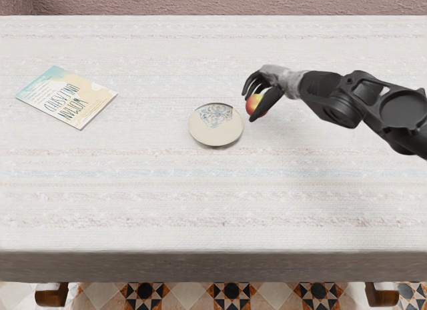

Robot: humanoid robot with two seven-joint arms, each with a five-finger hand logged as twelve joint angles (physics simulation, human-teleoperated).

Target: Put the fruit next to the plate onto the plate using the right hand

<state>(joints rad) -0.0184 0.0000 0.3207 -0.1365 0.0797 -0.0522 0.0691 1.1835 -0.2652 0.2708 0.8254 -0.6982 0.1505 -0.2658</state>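
Observation:
A small red and yellow fruit (253,105), like an apple, sits just right of a round cream plate (215,125) with a blue pattern near the table's middle. My right hand (257,95) reaches in from the right edge and is over the fruit. Its dark fingers (251,83) curl around the fruit from above and the front. The fruit's right side is hidden by the hand. I cannot tell whether the fruit rests on the table or is lifted. The plate holds nothing.
A book or magazine (66,95) with a pale cover lies flat at the far left of the table (200,190). The table's front edge runs across the bottom, with a patterned floor below.

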